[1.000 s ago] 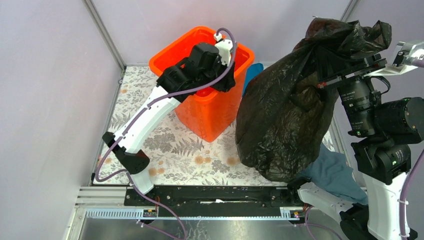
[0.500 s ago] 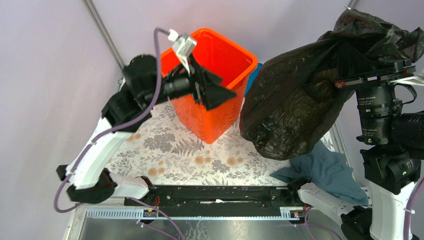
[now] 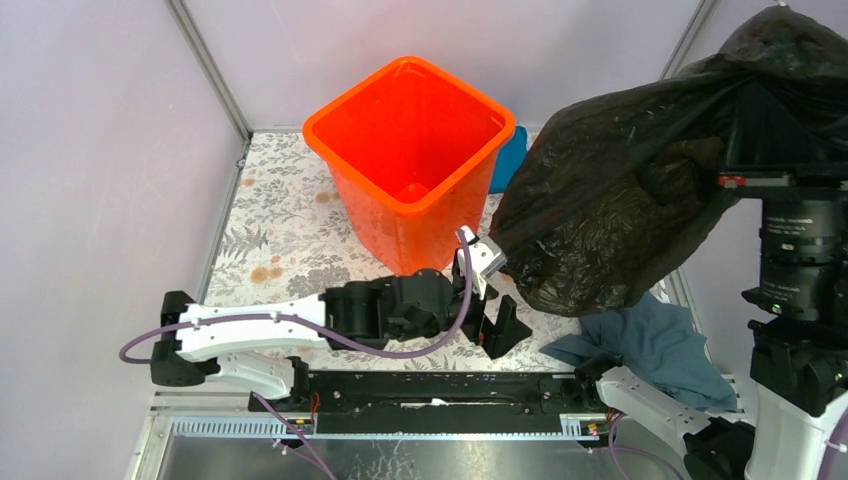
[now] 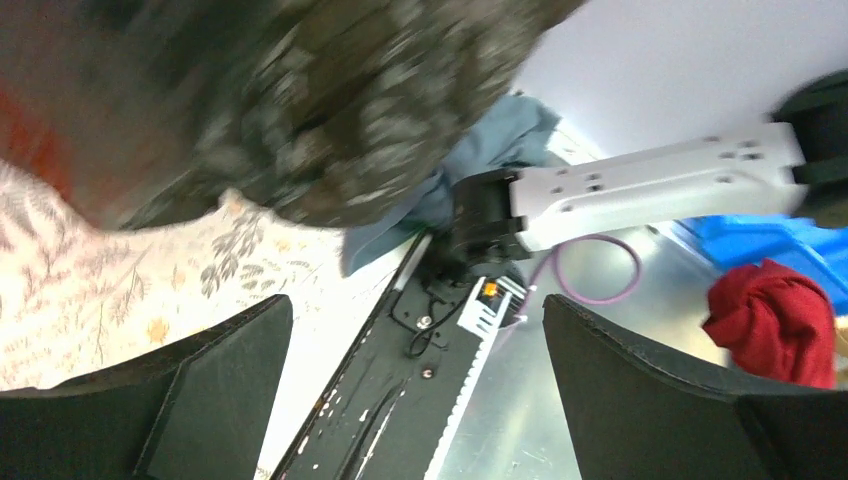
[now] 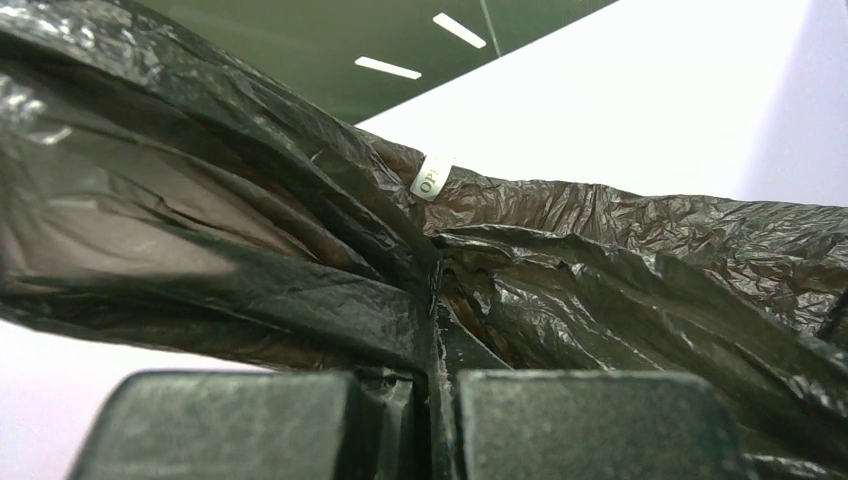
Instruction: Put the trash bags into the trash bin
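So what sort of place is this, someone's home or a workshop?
Most likely a robot test booth, not a home: plain lilac walls on metal frame posts, two white robot arms bolted to a black rail, and a tall bright orange plastic bin on a flower-print table cover.

Overhead and both close wrist views share the trash bag [image 3: 610, 200].
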Controlling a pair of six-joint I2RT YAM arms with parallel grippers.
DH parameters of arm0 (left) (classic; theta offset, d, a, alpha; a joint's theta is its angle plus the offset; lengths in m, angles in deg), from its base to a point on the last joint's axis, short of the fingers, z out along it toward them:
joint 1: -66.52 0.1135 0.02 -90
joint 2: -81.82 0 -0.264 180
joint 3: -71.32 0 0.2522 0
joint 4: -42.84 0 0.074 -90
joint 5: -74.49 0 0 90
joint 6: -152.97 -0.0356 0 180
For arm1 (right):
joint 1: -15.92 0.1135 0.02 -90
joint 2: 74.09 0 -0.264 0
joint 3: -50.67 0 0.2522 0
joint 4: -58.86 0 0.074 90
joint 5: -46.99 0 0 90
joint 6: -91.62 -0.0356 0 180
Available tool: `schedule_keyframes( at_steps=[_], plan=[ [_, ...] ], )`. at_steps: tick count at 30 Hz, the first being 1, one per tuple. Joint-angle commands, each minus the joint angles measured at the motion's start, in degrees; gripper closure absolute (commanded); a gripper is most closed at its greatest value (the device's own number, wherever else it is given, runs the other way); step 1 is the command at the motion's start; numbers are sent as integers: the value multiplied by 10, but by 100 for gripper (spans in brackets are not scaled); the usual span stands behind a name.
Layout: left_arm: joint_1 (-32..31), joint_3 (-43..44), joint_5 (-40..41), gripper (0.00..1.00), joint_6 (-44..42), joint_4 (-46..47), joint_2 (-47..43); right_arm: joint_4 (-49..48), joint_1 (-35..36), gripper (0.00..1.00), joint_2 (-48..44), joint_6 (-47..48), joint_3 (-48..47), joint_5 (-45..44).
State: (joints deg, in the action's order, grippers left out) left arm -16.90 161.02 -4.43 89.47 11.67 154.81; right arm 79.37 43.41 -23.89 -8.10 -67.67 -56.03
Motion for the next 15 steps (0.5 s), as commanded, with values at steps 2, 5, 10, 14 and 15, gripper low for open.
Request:
schedule_keyframes(
  at_steps=[2,5,10,14,15],
  plan=[
    [2,-113,72,1,80,190,-14,-42,3,100,-18,-6,-25,-11],
    [3,-134,76,1,93,253,7,-42,3,100,-28,-13,-23,1],
    [3,-179,118,1,92,382,28,-51,3,100,-48,-27,-6,14],
    [3,-189,105,1,71,491,54,-45,3,100,-60,-37,3,27],
    [3,-178,113,1,67,490,66,-41,3,100,-64,-39,5,30]
  ],
)
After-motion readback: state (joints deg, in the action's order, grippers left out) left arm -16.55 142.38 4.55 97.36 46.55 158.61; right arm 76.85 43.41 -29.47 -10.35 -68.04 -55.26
